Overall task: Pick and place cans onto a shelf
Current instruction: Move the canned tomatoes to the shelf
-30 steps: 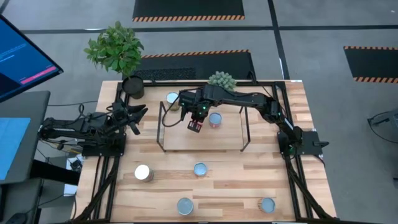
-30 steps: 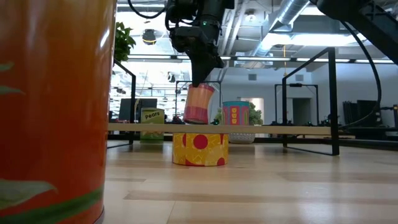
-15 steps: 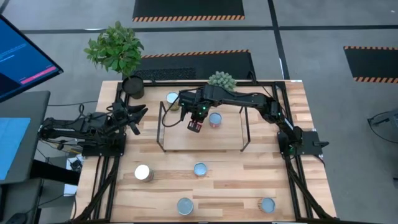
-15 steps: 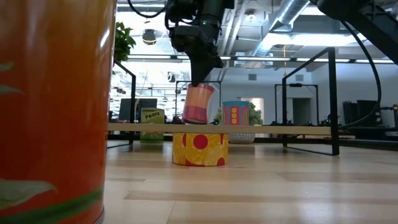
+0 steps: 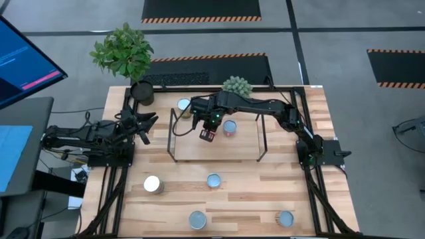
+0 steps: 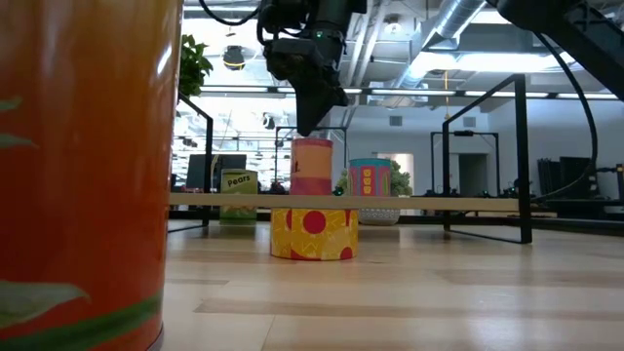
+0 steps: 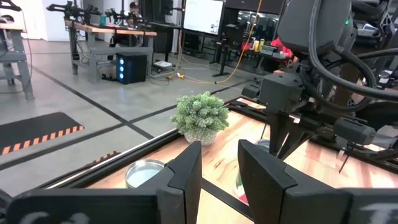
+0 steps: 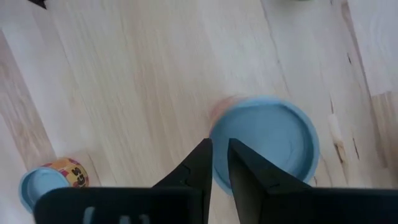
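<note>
Right hand (image 6: pixel 310 127) | fingers slightly apart just above pink can (image 6: pixel 312 166), upright on shelf (image 6: pixel 468 203) | left hand (image 5: pixel 147 124) open, off shelf's left end | advice: lift straight up, clear the lid before swinging away.

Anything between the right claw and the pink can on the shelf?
Nothing visible. The pink can stands upright on the shelf, with the right claw directly above its top; no other object lies between them.
</note>
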You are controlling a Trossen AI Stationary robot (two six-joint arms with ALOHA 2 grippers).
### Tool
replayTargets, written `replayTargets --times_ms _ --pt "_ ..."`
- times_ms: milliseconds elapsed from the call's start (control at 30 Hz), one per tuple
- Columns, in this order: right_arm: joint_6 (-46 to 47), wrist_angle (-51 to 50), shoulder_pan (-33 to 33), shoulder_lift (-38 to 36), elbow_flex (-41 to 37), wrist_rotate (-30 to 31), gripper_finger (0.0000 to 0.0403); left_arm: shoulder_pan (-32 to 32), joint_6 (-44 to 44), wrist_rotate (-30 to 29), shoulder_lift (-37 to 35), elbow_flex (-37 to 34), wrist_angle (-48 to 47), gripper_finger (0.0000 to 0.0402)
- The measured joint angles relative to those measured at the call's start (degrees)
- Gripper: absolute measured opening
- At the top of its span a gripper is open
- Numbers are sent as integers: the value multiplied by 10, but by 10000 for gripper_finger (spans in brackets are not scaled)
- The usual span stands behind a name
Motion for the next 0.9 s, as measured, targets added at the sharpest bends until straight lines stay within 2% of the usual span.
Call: replayTargets --times_ms 333,600,800,900 --pt "-1 35 4 0 0 10 77 0 0 0 0 0 1 93" --pt "-133 166 -14 0 0 8 77 0 -4 0 0 0 14 93" --pt "-176 208 -35 0 0 5 77 0 -4 0 0 0 14 93" --pt "-180 216 -54 0 0 -25 77 0 -4 0 0 0 14 93"
